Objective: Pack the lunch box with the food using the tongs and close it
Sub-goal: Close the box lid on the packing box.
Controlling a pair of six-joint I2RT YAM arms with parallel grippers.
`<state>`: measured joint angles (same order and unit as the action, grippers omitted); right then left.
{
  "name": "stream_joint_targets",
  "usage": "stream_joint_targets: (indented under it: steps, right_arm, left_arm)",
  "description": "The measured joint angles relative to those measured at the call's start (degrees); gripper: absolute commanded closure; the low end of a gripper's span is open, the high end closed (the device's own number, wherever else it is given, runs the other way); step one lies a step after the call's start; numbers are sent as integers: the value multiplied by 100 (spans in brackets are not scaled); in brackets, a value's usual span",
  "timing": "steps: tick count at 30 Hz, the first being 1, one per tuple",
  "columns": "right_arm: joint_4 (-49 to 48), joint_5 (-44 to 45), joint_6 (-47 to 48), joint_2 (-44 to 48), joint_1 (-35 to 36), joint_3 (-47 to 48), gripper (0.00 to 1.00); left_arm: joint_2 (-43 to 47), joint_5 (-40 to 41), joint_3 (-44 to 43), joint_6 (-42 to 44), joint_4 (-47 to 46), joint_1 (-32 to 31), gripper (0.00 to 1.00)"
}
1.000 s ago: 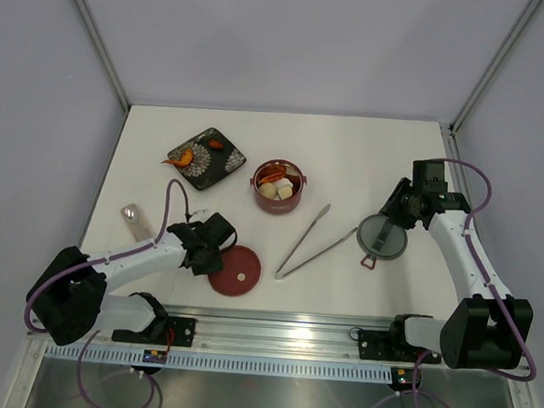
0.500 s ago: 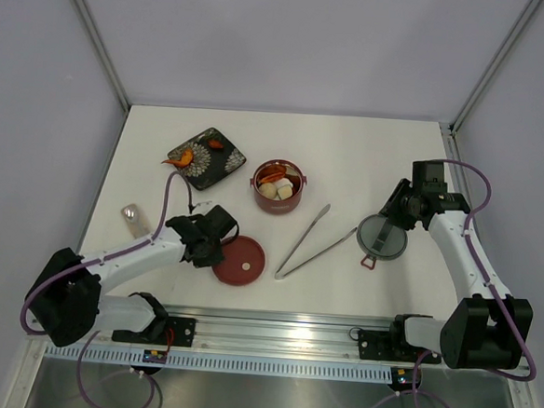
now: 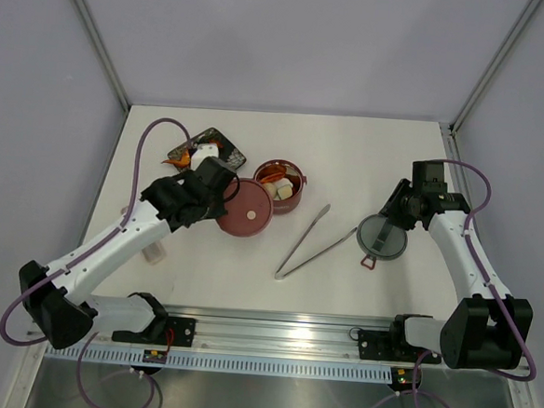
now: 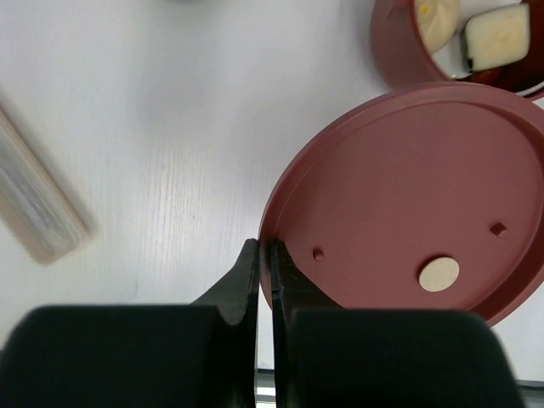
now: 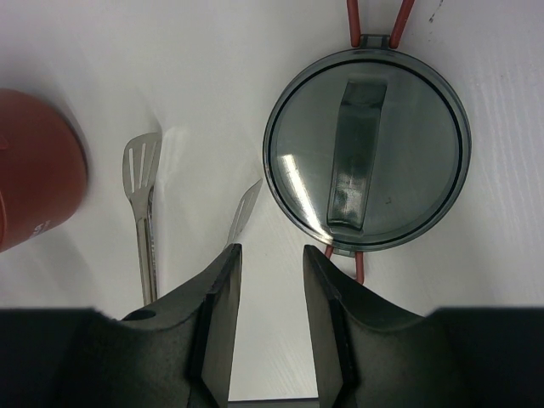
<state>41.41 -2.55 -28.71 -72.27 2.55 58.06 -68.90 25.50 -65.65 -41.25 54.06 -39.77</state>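
Tongs (image 3: 312, 243) flat on table, mid-front, untouched. Left gripper (image 4: 264, 253) pinched on rim of red lid (image 4: 408, 204); lid looks light, rigid, smooth, so thin edge hold may swivel. Right gripper (image 5: 268, 263) jaws apart above grey inner lid (image 5: 367, 161). Lunch box (image 3: 286, 190) beyond, just beside red lid, food (image 4: 493, 34) inside.

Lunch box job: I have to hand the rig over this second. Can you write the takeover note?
Left hand: shut on the rim of the dark-red lid, holding it just left of the lunch box, not on it.
Right hand: open, holding nothing, hovering between the tongs and the grey lid.
Done: white and beige food is in the box; the tongs lie on the table.
Left: orange pieces show on the black tray; check whether they go in, then close the box. The grey lid may belong on it too.
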Motion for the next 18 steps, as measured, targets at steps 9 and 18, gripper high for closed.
stream_joint_targets:
  steps: [9, 18]
  right_arm:
    - [2, 2, -2, 0, 0, 2, 57]
    - [59, 7, -20, 0, 0, 219, 56]
  left_arm:
    - [-800, -109, -1808, 748, 120, 352, 100]
    - [-3001, -529, -3515, 1071, -122, 638, 100]
